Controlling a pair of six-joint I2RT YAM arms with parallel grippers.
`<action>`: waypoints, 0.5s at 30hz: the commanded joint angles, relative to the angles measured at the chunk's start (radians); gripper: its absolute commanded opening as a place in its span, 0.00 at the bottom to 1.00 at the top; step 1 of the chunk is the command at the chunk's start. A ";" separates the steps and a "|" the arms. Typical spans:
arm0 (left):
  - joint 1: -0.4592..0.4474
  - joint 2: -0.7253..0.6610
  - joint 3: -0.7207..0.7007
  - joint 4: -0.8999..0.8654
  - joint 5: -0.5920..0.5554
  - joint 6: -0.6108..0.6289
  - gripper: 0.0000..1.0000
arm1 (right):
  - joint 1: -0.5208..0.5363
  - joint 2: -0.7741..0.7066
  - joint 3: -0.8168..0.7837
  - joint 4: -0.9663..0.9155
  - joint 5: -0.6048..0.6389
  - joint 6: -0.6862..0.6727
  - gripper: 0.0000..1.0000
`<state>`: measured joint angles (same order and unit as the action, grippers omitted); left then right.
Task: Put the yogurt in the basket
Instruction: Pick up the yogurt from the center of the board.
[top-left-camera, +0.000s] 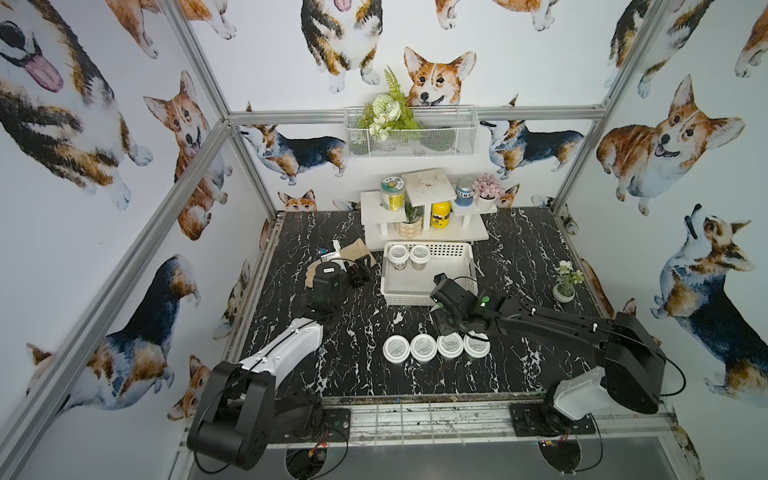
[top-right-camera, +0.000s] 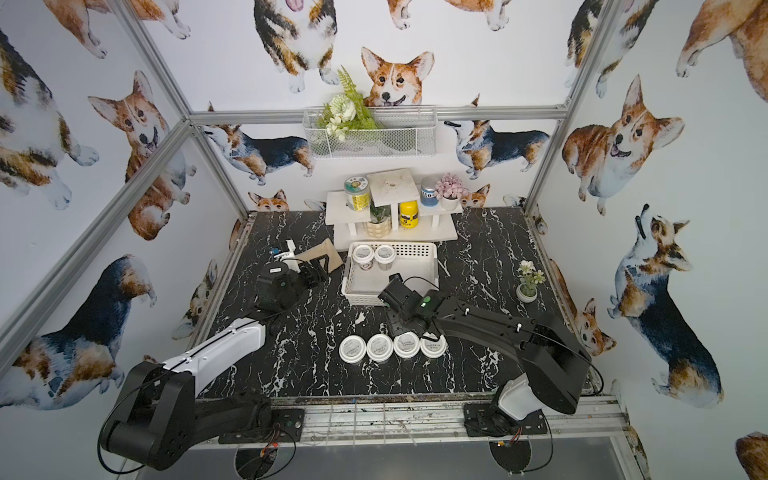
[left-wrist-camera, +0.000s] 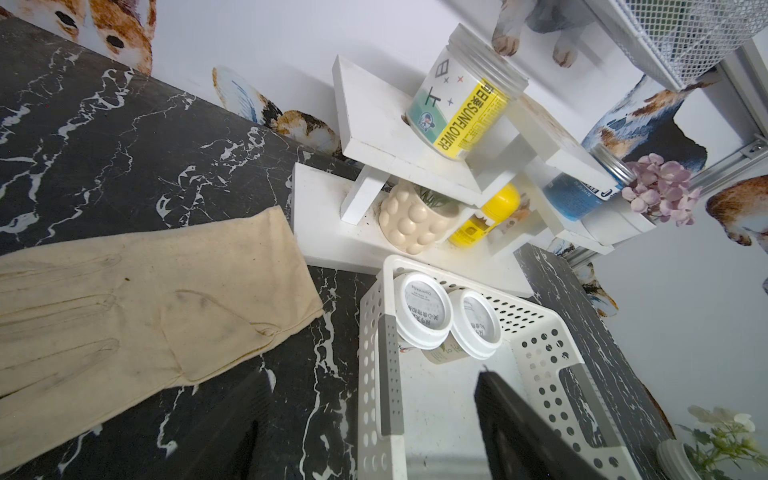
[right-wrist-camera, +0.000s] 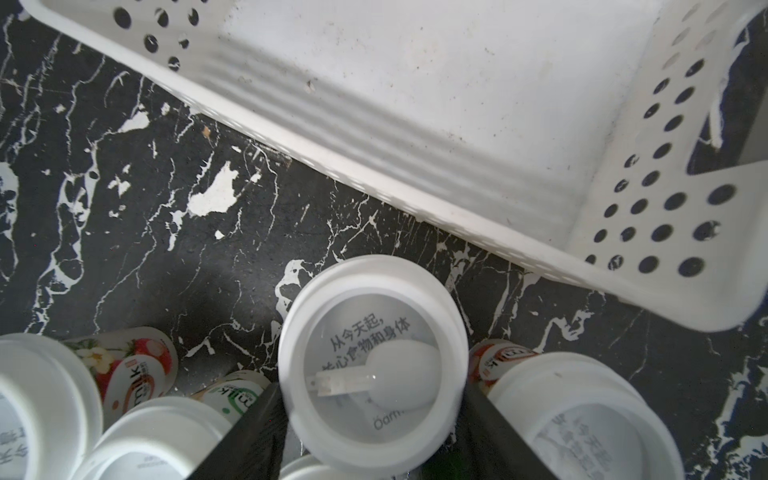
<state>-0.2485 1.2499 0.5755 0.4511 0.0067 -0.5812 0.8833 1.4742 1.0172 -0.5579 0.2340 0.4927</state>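
Early going: only two yogurt jars (top-left-camera: 398, 254) inside the basket (top-left-camera: 409, 299), side by side in its far left corner. Left to move: a row of four (top-left-camera: 423, 347) on the table (top-left-camera: 332, 365) near the basket's front wall, plus the held jar (right-wrist-camera: 372, 332) between row and wall; more perhaps hidden under the arm (top-left-camera: 540, 324). Right claw (right-wrist-camera: 370, 407) pinching that jar's lid; left claw (left-wrist-camera: 370, 407) spread, empty, just beside the basket's left wall. Every jar upright, lid skyward, axis vertical.

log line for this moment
right claw: shut on yogurt jar | left claw: open, by basket | basket: two jars inside
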 joint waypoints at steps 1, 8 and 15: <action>0.001 0.000 0.004 0.023 0.007 0.004 0.83 | 0.000 -0.015 0.024 -0.029 -0.009 -0.004 0.67; 0.001 -0.001 0.003 0.023 0.007 0.004 0.83 | 0.000 -0.034 0.090 -0.094 -0.035 -0.017 0.67; 0.000 -0.001 0.004 0.023 0.007 0.003 0.83 | 0.000 -0.057 0.170 -0.133 -0.090 -0.030 0.67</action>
<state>-0.2485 1.2499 0.5755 0.4511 0.0067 -0.5812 0.8833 1.4284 1.1610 -0.6590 0.1703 0.4820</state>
